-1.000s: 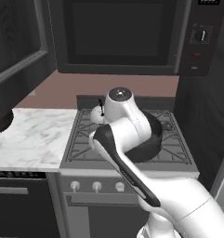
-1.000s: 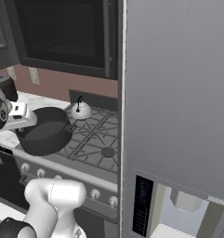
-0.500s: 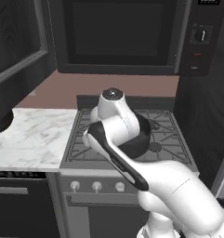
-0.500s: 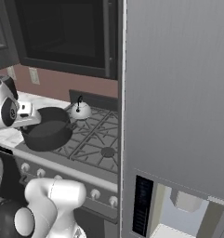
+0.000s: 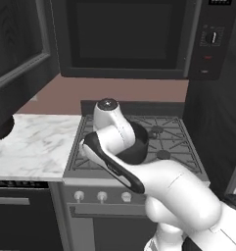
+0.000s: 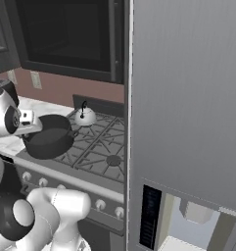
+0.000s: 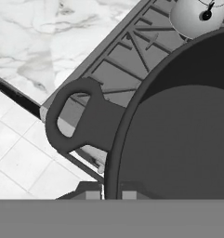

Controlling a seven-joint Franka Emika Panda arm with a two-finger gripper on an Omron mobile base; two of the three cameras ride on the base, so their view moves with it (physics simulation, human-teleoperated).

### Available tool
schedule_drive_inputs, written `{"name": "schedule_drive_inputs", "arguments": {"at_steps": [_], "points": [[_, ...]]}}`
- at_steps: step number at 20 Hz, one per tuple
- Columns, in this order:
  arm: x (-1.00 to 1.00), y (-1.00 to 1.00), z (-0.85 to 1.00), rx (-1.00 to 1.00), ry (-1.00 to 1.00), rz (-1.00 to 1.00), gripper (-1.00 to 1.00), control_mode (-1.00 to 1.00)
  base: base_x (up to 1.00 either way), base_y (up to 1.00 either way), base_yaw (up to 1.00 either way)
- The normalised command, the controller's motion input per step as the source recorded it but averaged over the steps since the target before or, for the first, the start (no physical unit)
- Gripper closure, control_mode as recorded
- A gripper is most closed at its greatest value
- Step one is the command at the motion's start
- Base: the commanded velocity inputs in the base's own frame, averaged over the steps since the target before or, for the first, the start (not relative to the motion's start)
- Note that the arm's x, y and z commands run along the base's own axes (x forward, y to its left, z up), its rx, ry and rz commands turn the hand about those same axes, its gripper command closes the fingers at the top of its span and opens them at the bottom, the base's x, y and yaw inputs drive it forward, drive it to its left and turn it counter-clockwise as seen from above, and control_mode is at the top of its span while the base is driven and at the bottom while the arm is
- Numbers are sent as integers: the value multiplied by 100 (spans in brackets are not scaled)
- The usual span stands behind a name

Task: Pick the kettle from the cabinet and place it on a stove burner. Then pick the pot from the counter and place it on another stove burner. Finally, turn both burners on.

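The arm is glossy white, built of rounded, bulbous link housings. A black band runs along the edge of one link in the left base view. A round dark grey cap with a pale centre closes the top joint. In the right base view, a dark circular joint disc sits on the lower link, and the white wrist housing carries a dark round face.
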Motion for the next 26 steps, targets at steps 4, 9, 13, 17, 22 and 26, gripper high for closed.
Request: {"name": "schedule_drive_inputs", "arguments": {"at_steps": [4, 9, 13, 17, 22, 26], "points": [[24, 11, -28, 0, 0, 0, 100, -100, 0, 0, 0], [28, 10, -24, 0, 0, 0, 100, -100, 0, 0, 0], [22, 3, -18, 0, 0, 0, 100, -100, 0, 0, 0], [27, 5, -12, 0, 0, 0, 100, -100, 0, 0, 0], [29, 8, -11, 0, 0, 0, 100, -100, 0, 0, 0], [29, 10, -10, 0, 1, 1, 100, -100, 0, 0, 0]]}}
